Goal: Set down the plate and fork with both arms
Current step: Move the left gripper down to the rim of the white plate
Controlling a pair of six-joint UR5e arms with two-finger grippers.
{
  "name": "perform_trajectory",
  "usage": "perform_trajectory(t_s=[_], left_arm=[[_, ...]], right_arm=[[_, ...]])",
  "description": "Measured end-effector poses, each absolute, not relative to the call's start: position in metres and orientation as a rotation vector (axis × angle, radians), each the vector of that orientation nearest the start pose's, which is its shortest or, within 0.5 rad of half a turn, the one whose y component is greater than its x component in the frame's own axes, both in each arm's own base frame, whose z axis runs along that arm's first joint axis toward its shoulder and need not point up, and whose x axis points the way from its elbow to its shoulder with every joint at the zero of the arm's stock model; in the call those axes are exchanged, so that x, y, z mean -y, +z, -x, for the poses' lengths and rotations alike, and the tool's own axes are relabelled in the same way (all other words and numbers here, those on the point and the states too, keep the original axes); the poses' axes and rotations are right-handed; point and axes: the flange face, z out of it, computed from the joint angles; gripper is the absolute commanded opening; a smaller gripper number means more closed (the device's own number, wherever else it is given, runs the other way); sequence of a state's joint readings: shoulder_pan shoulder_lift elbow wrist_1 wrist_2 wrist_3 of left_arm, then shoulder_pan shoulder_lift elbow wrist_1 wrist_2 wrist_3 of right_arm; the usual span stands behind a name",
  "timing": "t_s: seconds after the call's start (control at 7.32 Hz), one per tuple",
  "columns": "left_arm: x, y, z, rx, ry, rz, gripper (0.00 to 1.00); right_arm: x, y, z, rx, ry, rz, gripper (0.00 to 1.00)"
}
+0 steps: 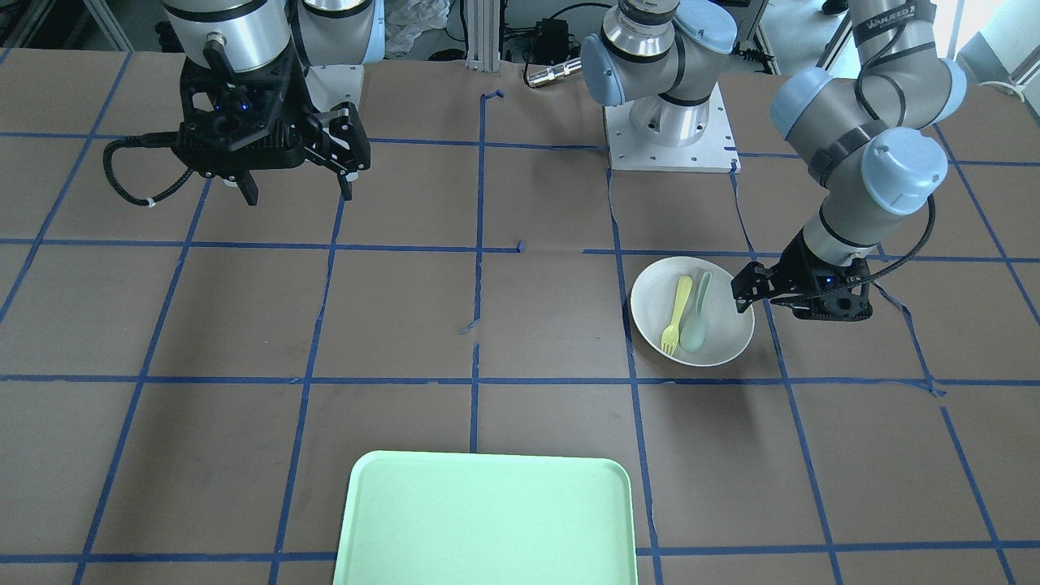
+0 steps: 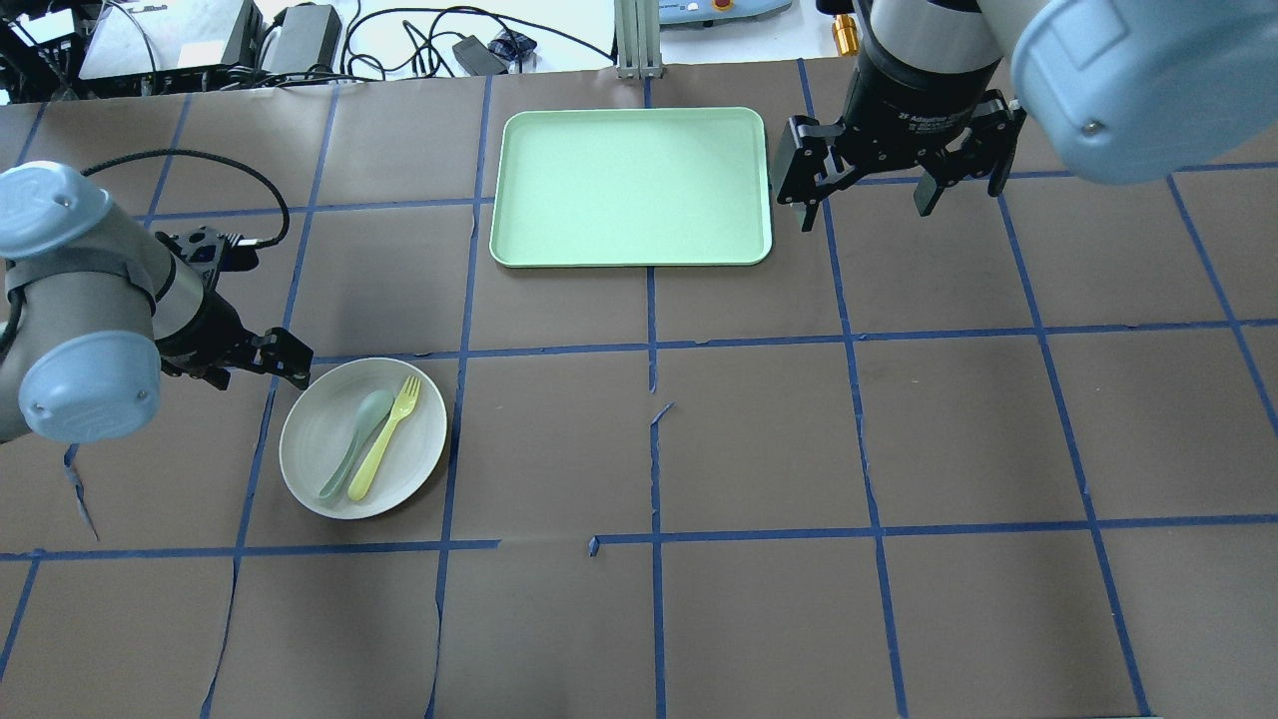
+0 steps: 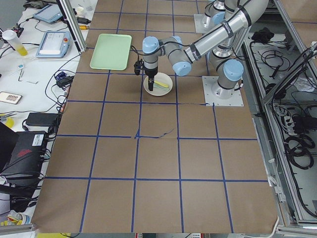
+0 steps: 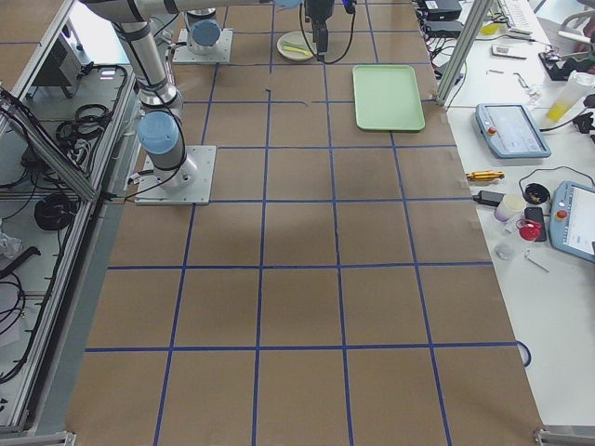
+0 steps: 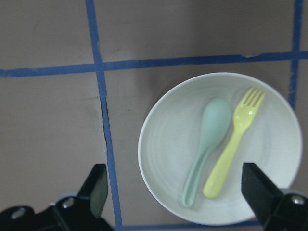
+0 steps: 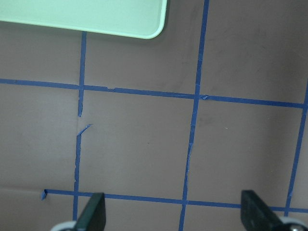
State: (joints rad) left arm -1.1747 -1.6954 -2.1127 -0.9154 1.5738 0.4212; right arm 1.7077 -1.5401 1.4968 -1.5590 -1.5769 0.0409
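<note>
Fork (image 2: 384, 439) and spoon (image 2: 356, 444) side by side in the plate (image 2: 414, 454), left half of the desk (image 2: 759, 439).
Fork's long axis runs diagonal, tines aimed toward the tray (image 2: 632, 185). Left pincer (image 5: 173, 168) hangs spread wide over the plate's edge, right pincer (image 2: 864, 210) gapes wide beside the tray.

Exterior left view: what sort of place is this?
Probably a robotics lab: a table gridded with blue tape, a left arm and right arm bolted to it, with a control tablet and loose cables alongside.
</note>
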Motion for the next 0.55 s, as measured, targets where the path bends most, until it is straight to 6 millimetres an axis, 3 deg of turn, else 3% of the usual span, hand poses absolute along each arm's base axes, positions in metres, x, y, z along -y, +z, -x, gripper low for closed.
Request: perform_trajectory(t_s=[0.27,0.55], left_arm=[[0.465,0.207,-0.059,-3.163,0.080,-0.026,0.60],[0.461,0.194,-0.060,-3.167,0.127,-0.027,0.42]], right_arm=[[0.485,0.508,-0.201,-3.141,-0.050,0.153,1.00],[0.485,0.508,-0.201,-3.141,-0.051,0.154,1.00]])
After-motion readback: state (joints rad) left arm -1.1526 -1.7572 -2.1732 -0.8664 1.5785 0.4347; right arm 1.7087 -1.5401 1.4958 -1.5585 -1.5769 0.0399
